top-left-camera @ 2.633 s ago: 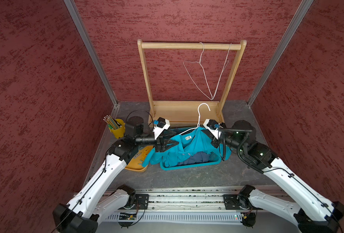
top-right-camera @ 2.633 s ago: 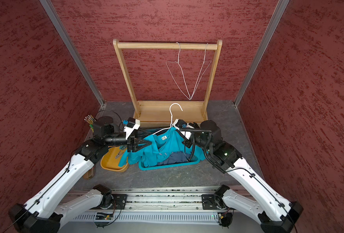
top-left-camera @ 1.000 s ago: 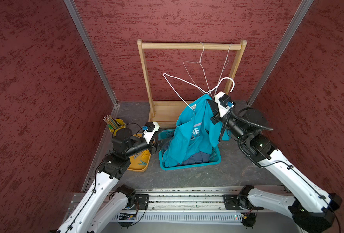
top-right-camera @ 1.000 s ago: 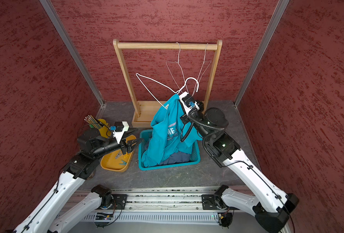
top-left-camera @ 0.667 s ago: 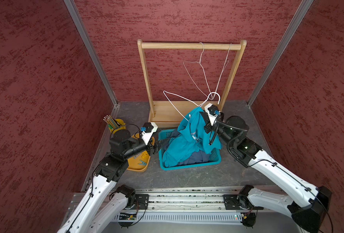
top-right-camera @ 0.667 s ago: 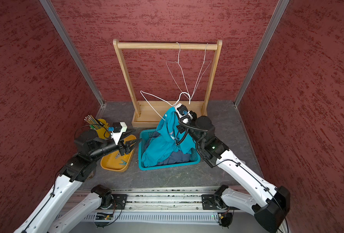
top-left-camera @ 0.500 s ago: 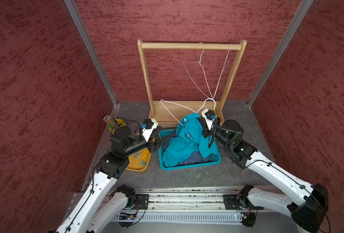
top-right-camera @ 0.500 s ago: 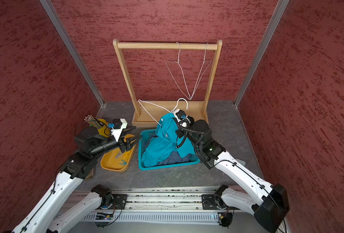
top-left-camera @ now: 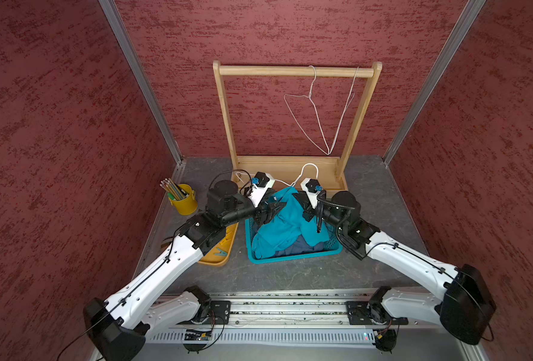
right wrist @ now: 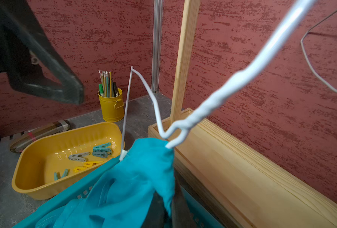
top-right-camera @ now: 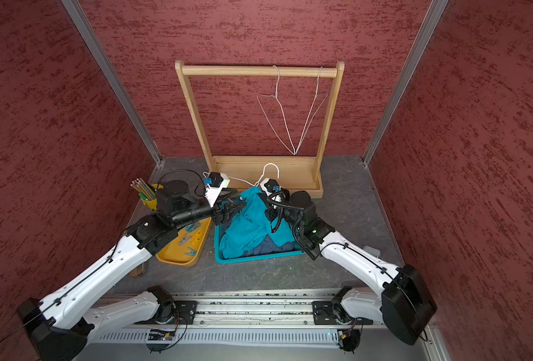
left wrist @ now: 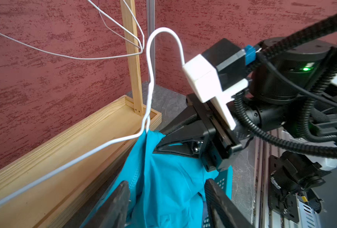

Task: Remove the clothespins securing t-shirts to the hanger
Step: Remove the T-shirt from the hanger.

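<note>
the wooden rack (top-left-camera: 296, 71) stands behind the teal basket (top-left-camera: 293, 258) and carries only two bare wire hangers (top-left-camera: 311, 84). a second ago the right arm (top-left-camera: 409, 265) held the teal t-shirt (top-left-camera: 285, 225) higher, with its lower part still in the basket. now it has come down, and the shirt lies heaped in the basket over a navy t-shirt (top-left-camera: 296, 247), with one fold lifted toward the basket's far rim. the white hanger (left wrist: 150, 79) is still threaded in that fold, its hook just above the far rim. the yellow tray (top-right-camera: 177, 261) sits just beside the basket, on the left arm's side. the left gripper (top-left-camera: 277, 206) has crossed from over the tray to the basket's edge. its jaws stand apart with teal cloth between them, not pinched. the right gripper (left wrist: 160, 141) is together, clamped on the raised fold just below the hanger's neck. whether the wire is in that pinch too i cannot tell. the clothespins (right wrist: 102, 150), teal, grey and yellow, lie loose in the tray, and none shows on shirt or hanger. so the pins look done with, and what seems left is parting this shirt from its hanger.
</note>
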